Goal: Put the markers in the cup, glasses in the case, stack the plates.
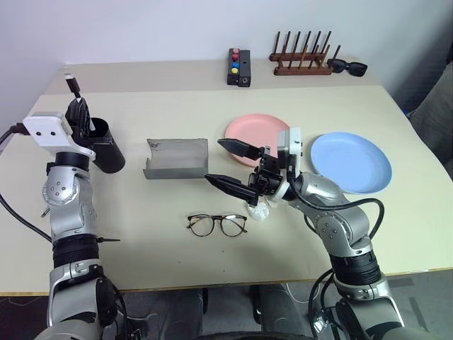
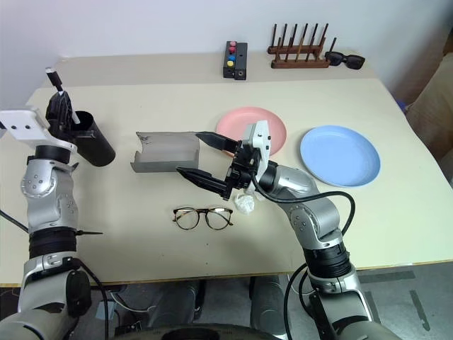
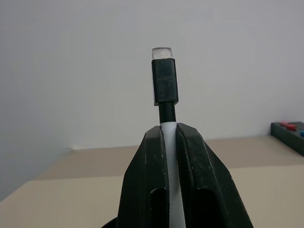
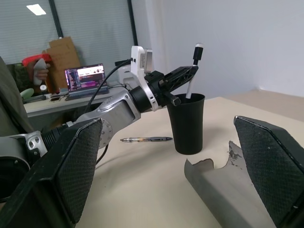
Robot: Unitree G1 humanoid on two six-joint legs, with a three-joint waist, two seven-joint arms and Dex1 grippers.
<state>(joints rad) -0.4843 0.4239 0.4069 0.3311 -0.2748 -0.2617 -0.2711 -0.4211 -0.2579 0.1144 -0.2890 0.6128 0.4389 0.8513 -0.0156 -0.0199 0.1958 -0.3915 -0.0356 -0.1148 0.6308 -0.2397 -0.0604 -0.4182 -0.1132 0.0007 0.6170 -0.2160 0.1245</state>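
My left gripper [image 1: 79, 113] is shut on the white marker [image 3: 165, 85], which stands upright with its black cap on top. Its lower end reaches into the mouth of the black cup [image 1: 106, 149] at the table's left. The dark marker [image 4: 146, 139] lies flat on the table beside the cup, mostly hidden behind my left arm in the eye views. The glasses [image 1: 216, 224] lie folded near the front edge. Behind them the grey case [image 1: 177, 159] lies open. My right gripper [image 1: 214, 160] hovers open and empty between the case and the pink plate [image 1: 248, 129]. The blue plate [image 1: 352, 161] lies to the right of it.
A small white crumpled object [image 1: 258, 211] lies under my right wrist, right of the glasses. At the table's far edge stand a black box with coloured buttons [image 1: 239, 67], a wooden peg rack [image 1: 303, 62] and black sunglasses [image 1: 347, 67].
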